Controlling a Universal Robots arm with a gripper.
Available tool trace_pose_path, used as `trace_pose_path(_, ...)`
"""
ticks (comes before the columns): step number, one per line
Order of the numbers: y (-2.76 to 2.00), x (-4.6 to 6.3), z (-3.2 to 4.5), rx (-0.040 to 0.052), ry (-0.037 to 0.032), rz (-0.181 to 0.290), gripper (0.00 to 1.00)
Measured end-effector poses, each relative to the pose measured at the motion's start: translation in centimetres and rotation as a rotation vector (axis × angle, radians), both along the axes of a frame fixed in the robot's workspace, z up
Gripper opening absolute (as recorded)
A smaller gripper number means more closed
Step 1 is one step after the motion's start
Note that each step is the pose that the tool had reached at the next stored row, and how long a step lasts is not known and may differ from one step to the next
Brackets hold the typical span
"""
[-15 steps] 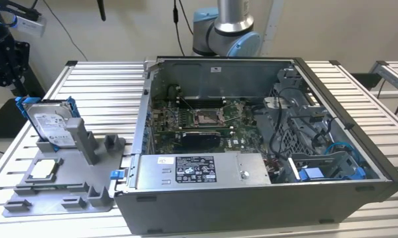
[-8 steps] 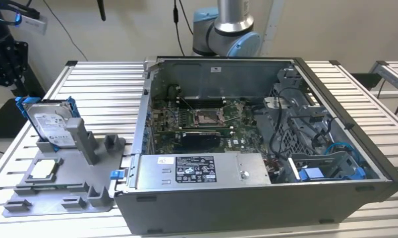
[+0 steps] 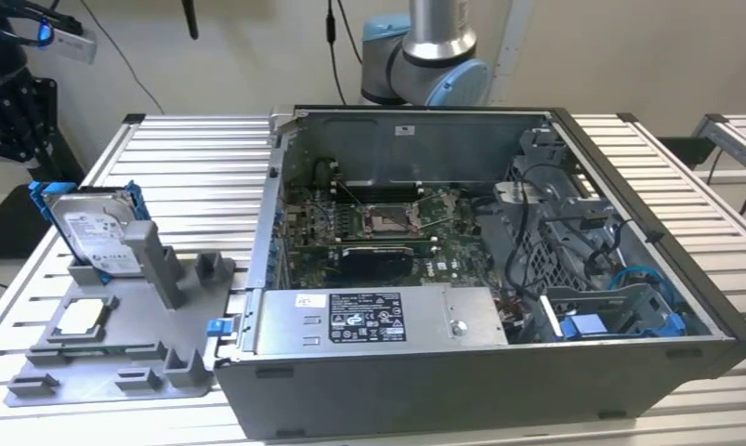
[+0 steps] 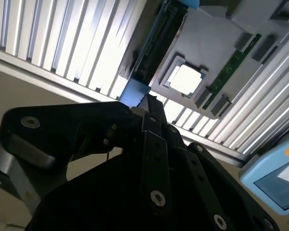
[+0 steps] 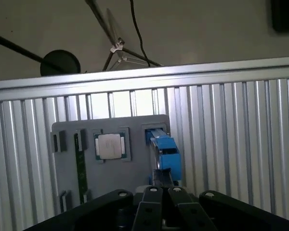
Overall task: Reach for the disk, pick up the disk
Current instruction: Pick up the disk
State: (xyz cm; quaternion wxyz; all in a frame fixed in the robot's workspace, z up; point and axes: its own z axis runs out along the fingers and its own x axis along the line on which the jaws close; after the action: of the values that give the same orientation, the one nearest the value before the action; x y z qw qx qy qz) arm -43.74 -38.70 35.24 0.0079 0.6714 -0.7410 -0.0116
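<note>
Open computer case [image 3: 472, 395] dominates the ribbed metal desk [image 3: 187, 158] in the exterior view, with the arm [image 3: 428, 56] rising behind its far side. On the exterior view's left, a grey tray [image 3: 137, 358] holds the disk [image 3: 97, 232] upright in a far slot. Its label faces the camera and a grey post [image 3: 162, 265] covers one lower corner. Both wrist views show the disk edge-on instead, beneath the black pincer [image 5: 162, 188], which has its fingers drawn together, holds nothing, and hangs over the blue frame. A square chip [image 3: 82, 316] lies flat near the disk. The first wrist view shows a green memory stick [image 5: 79, 168] beside the chip.
</note>
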Motion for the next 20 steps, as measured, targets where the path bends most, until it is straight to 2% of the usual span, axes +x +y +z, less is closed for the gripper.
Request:
trace_pose_path(1, 0.0, 0.0, 0.0, 0.0, 0.0002, 0.0, 0.0)
trace_pose_path(2, 0.0, 0.0, -0.01, 0.0001, 0.0002, 0.0, 1.0)
trace_pose_path(7, 0.0, 0.0, -0.37, 0.0003, 0.0004, 0.0, 1.0)
trace_pose_path(20, 0.02, 0.0, -2.74, 0.0004, -0.0007, 0.035, 1.0)
